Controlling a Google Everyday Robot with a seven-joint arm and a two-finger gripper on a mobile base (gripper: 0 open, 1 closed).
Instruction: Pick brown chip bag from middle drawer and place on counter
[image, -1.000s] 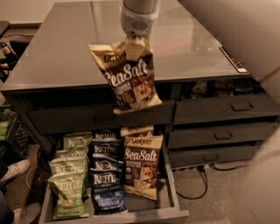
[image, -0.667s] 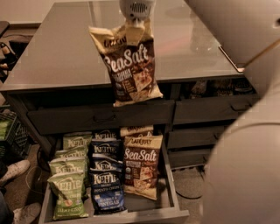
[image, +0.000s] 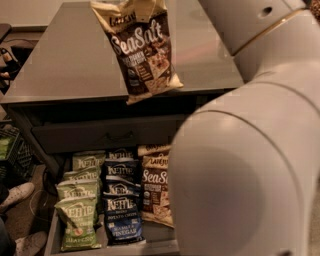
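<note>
Looking down on the glossy grey counter (image: 65, 65) and the pulled-out middle drawer (image: 155, 247) below it. Seeing the brown chip bag (image: 142, 50) hanging tilted in the air over the counter's front edge. Placing the gripper beyond the view's top, above the bag; failing to tell its grip. Noting green Kettle bags (image: 77, 220) and blue Kettle bags (image: 122, 215) lying in the drawer.

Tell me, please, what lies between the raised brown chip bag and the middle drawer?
In the camera view: the counter's front edge and a shut drawer front with a dark pull. The gripper is out of frame, above the brown chip bag.
</note>
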